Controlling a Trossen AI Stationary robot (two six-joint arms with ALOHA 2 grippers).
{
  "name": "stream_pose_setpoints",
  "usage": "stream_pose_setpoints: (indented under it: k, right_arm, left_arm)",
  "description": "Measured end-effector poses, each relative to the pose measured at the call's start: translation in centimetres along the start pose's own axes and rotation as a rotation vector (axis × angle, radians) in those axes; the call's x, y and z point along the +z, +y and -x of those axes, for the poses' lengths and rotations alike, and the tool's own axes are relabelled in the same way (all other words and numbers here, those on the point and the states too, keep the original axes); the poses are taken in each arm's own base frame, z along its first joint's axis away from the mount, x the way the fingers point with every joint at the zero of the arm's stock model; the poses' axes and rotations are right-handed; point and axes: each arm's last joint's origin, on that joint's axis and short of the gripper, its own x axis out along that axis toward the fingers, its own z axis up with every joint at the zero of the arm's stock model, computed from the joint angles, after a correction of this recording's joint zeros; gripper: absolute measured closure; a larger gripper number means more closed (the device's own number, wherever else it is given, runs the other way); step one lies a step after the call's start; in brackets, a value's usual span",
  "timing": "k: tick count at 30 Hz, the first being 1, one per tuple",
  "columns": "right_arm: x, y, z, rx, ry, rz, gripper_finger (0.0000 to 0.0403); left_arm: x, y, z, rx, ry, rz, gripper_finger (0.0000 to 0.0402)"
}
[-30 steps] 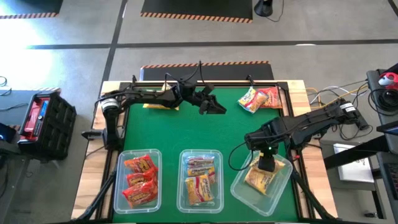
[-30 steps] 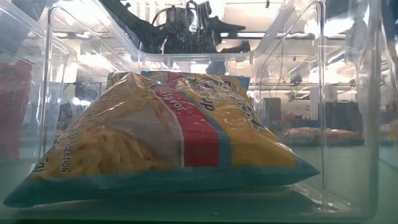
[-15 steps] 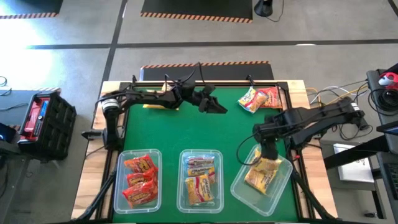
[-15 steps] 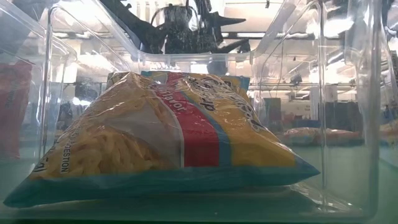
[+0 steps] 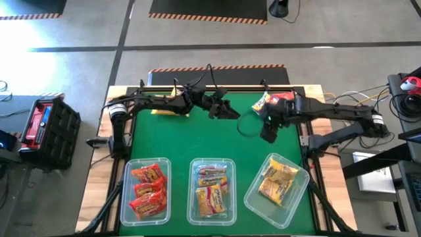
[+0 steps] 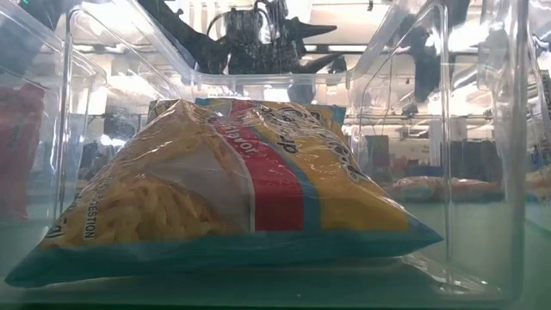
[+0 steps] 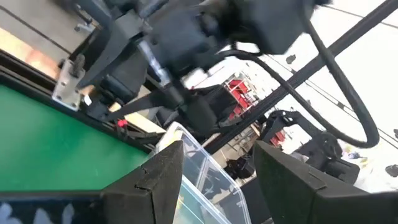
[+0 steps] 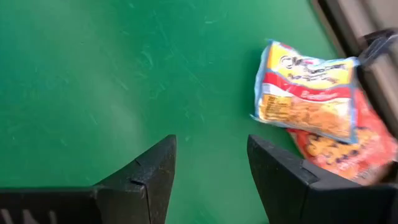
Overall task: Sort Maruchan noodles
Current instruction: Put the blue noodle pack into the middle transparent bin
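Two loose Maruchan noodles packets lie on the green mat at the far right: a yellow one [image 5: 262, 104] [image 8: 308, 96] resting partly on a red one [image 5: 284, 103] [image 8: 348, 149]. My right gripper [image 5: 268, 133] [image 8: 211, 146] hovers open just near of them, pointing down, with nothing between its fingers. My left gripper [image 5: 230, 113] [image 7: 217, 152] hangs open and empty over the far middle of the mat. Another yellow packet [image 5: 164, 110] shows partly under the left arm.
Three clear tubs stand along the near edge: the left tub [image 5: 125, 197] holds red packets, the middle tub [image 5: 192, 197] [image 6: 430, 129] holds yellow-pink packets, and the skewed right tub [image 5: 299, 197] holds yellow packets. Bare green mat [image 5: 197, 141] lies between tubs and arms.
My right gripper has risen from over the right tub and swung toward the far edge, turning as it went, to just beside the loose packets. It stays open and empty. The yellow packets stay in the right tub.
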Motion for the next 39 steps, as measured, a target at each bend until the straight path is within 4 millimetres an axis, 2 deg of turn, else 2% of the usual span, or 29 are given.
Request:
stream_pose_setpoints:
  k: [6, 11, 18, 26, 31, 39]
  right_arm:
    - [0.7, -4.4, -3.8, 0.1, 0.002, -0.151, 0.0216]
    - [0.8, -8.2, -6.9, 0.062, -0.017, -0.337, 0.0217]
    - [0.6, -11.3, -11.3, 0.01, 0.039, -0.411, 0.0229]
    - [1.3, -12.1, -15.2, 0.013, 0.151, -0.333, 0.0245]
    - [1.5, -11.9, -16.5, 0.031, 0.191, -0.312, 0.025]
    - [2.1, -10.3, -16.3, 0.381, 0.115, -0.261, 0.025]
  left_arm:
    - [1.4, 0.8, 1.9, 0.016, -0.041, -0.027, 0.0223]
    - [2.3, 1.0, 2.9, 0.018, -0.079, -0.061, 0.0223]
    - [3.3, 1.4, 4.4, 0.036, -0.118, -0.079, 0.0223]
    - [4.6, 1.1, 6.1, 0.022, -0.152, -0.108, 0.0223]
    - [5.6, -0.1, 7.2, 0.005, -0.158, -0.145, 0.0223]
    - [7.8, -3.1, 9.8, -0.013, -0.209, -0.253, 0.0223]
